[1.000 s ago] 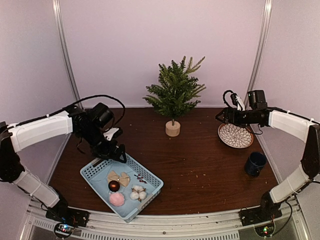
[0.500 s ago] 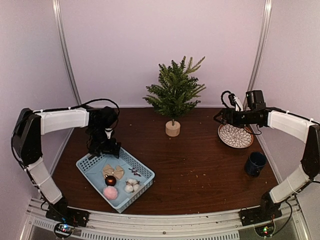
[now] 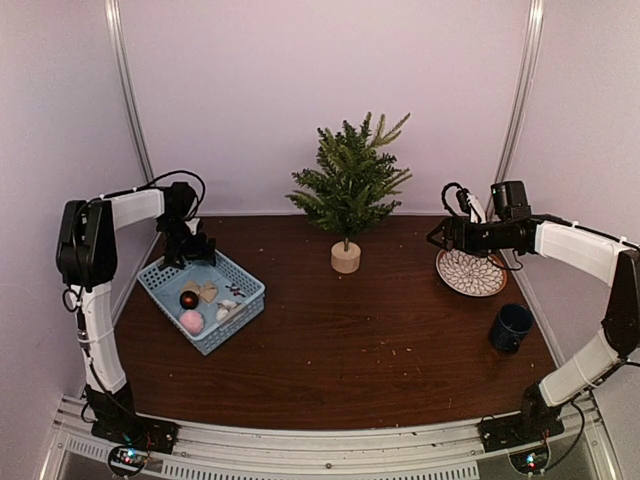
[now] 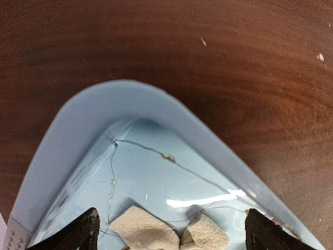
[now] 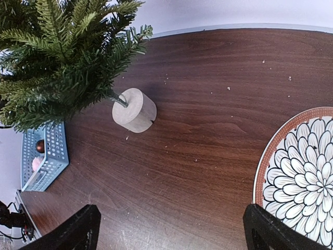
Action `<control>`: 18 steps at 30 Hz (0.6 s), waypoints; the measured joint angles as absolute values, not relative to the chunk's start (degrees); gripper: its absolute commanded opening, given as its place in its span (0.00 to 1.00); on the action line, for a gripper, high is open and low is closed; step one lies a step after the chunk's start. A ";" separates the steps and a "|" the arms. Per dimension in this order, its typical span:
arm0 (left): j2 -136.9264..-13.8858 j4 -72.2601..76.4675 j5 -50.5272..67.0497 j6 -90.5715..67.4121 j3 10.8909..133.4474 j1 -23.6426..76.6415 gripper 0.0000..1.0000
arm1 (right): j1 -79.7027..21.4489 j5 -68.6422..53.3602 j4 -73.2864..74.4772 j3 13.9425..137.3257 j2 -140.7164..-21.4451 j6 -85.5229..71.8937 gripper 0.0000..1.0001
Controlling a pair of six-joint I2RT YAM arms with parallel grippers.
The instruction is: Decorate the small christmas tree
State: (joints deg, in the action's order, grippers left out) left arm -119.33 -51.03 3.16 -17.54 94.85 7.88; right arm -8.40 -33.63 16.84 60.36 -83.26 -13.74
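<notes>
Dragged left and back since the earlier frame, the pale-blue perforated plastic basket (image 3: 222, 318) sits at the dark wooden table's (image 3: 400, 345) left edge; the bushy dark-green small christmas tree (image 3: 350, 180) stands centre rear. Left wrist view: the left gripper (image 4: 171, 233) is spread wide over the basket's corner. Right wrist view: the right gripper (image 5: 171, 229) is open and empty, hovering by the patterned plate's left edge.

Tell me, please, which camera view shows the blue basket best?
The top external view: the whole blue basket and the ornaments in it are visible. The left wrist view shows only one corner up close; the right wrist view catches one end at its left edge.
</notes>
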 measured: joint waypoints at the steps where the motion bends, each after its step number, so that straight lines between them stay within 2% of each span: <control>1: -120.57 -51.00 4.08 -16.71 96.73 6.70 0.98 | -8.45 -33.63 16.80 60.36 -83.26 -13.78 0.99; 6: -120.66 -50.19 8.05 -14.41 101.01 3.62 0.97 | -9.37 -33.63 15.03 60.36 -83.37 -14.50 1.00; 9: -116.99 -49.08 10.00 -14.44 99.48 3.60 0.93 | -10.41 -33.65 12.47 60.36 -84.07 -15.64 1.00; 15: -99.57 -42.28 15.27 -18.65 82.98 6.04 0.90 | -14.13 -33.63 4.47 59.35 -87.05 -19.64 0.99; 18: -95.13 -36.05 17.89 -22.63 76.88 12.38 0.81 | -16.95 -33.63 -0.47 58.87 -89.93 -22.63 0.94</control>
